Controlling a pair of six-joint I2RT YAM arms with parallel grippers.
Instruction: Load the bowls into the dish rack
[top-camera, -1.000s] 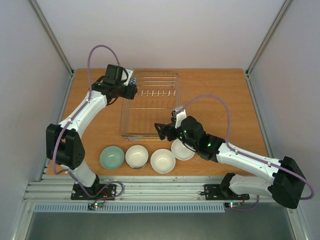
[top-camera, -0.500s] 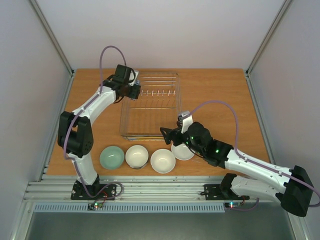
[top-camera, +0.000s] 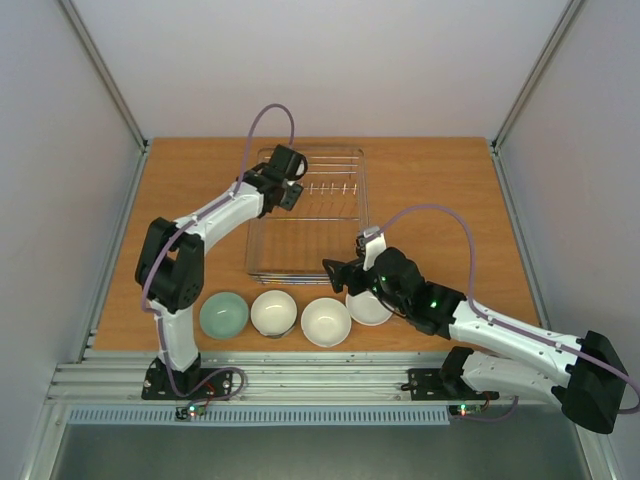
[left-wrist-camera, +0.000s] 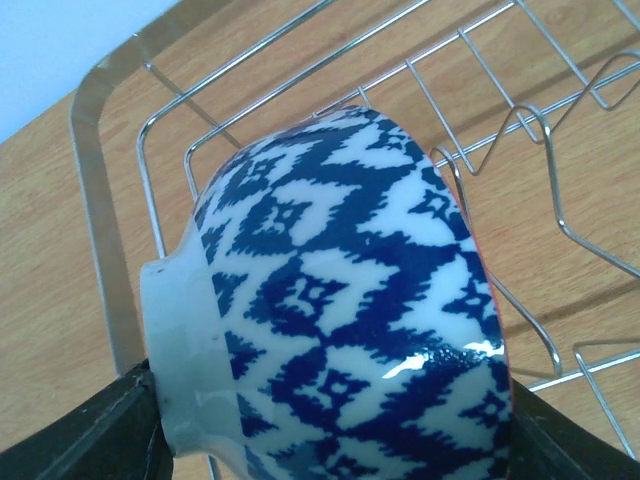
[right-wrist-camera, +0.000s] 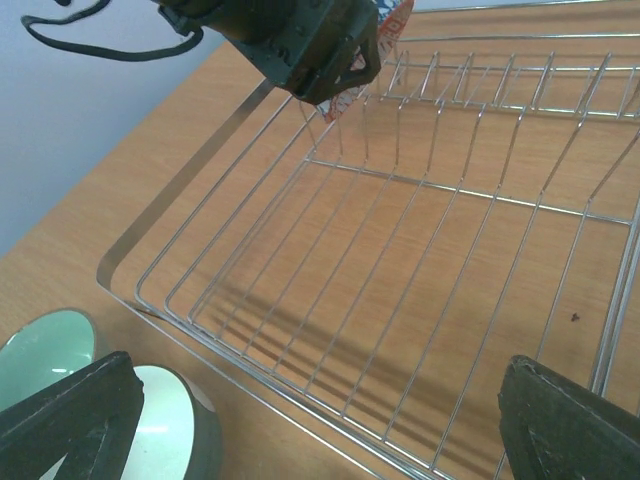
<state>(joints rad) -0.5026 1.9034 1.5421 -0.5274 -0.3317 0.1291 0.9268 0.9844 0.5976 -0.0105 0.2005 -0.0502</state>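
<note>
My left gripper (top-camera: 290, 191) is shut on a blue-patterned bowl (left-wrist-camera: 340, 300) and holds it on its side over the far left part of the dish rack (top-camera: 310, 235), by the row of tines. The right wrist view shows that bowl's red-patterned inside (right-wrist-camera: 396, 24) at the left gripper (right-wrist-camera: 300, 40). My right gripper (top-camera: 335, 268) is open and empty, high over the rack's near edge (right-wrist-camera: 300, 400). A pale green bowl (top-camera: 223, 314) and three white-inside bowls (top-camera: 273, 312) (top-camera: 326, 321) (top-camera: 368, 306) sit in a row on the table in front of the rack.
The rack's wire floor (right-wrist-camera: 430, 250) holds nothing below the tines. The rightmost bowl lies partly under my right arm. Bare wooden table (top-camera: 440, 190) lies right of the rack. Metal frame posts stand at the table's back corners.
My left gripper has carried the blue-patterned bowl to the right, from outside the rack's far left corner to over the tines. My right gripper has shifted slightly toward the near edge.
</note>
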